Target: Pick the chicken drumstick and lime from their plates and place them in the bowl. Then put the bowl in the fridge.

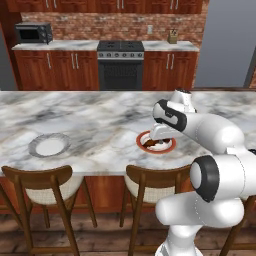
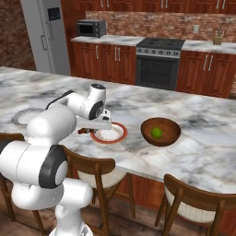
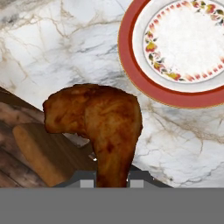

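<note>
My gripper is shut on the thin bone end of the golden-brown chicken drumstick, and the plump end points away from the hand. It hangs over the marble counter just beside the orange-red rimmed plate, whose white centre is bare. From the base, the gripper holds the drumstick at that plate's near-left edge. To the right, the dark wooden bowl stands on the counter with the green lime inside it. The grey-rimmed plate lies bare at the far left.
Wooden bar stools stand along the counter's near edge, under the hand. The tall grey fridge is at the back left of the right base view. A black oven and a microwave line the back wall.
</note>
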{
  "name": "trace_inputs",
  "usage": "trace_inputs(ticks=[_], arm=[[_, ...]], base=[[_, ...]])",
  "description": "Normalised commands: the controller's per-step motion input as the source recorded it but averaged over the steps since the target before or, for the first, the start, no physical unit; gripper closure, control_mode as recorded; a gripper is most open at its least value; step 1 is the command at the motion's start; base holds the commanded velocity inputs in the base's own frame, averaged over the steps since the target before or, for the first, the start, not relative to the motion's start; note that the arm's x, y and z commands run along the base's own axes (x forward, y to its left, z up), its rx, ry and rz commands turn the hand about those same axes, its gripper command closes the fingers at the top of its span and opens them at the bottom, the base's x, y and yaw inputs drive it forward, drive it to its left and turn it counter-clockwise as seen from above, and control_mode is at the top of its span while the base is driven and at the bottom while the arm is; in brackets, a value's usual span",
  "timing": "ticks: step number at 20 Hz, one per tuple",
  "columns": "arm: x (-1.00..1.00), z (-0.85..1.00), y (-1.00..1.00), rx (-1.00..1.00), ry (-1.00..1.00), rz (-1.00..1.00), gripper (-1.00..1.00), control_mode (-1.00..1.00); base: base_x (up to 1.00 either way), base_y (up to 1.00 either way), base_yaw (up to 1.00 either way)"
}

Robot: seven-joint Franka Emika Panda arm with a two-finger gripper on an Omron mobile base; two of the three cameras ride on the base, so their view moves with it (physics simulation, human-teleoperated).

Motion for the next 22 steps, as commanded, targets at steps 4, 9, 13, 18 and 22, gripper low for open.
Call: trace_inputs(ticks=[4, 9, 13, 18, 22], arm=[[0.00, 0.00, 0.00, 0.00, 0.00, 0.00, 1.00, 1.00], [0.00, 0.00, 0.00, 0.00, 0.00, 0.00, 1.00, 1.00], [0.00, 0.00, 0.00, 0.00, 0.00, 0.00, 1.00, 1.00], [0.00, 0.00, 0.00, 0.00, 0.00, 0.00, 1.00, -1.00], [0.00, 0.00, 0.00, 0.00, 0.00, 0.00, 1.00, -1.00]], base=[[0.00, 0.00, 0.00], [0.00, 0.00, 0.00], [0.00, 0.00, 0.00], [0.00, 0.00, 0.00], [0.00, 0.00, 0.00]])
